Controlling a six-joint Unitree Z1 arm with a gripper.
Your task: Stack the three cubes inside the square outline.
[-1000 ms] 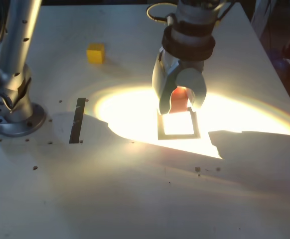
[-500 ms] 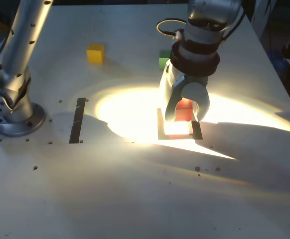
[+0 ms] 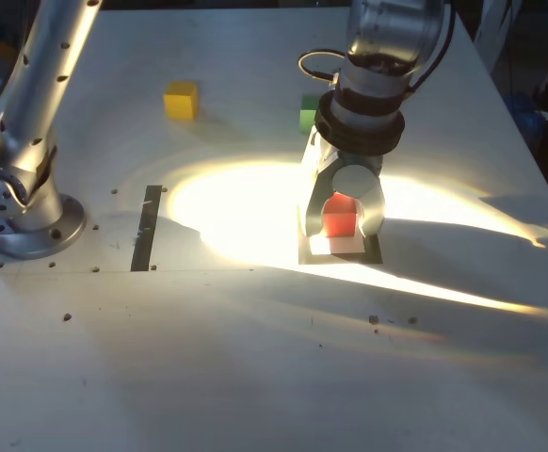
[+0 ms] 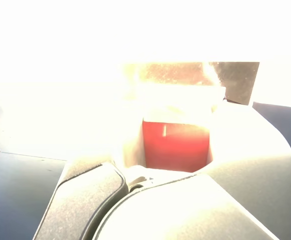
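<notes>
Within the square outline (image 3: 372,256), the red cube (image 3: 339,222) sits between the jaws, which are clamped on its opposite sides. The cube appears light and rigid; grip flat side faces, centred, to limit twisting.

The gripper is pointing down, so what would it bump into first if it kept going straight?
Probably the white middle of the square outline: the red cube between the tool's fingers would get there first, though any gap underneath is unclear.
</notes>
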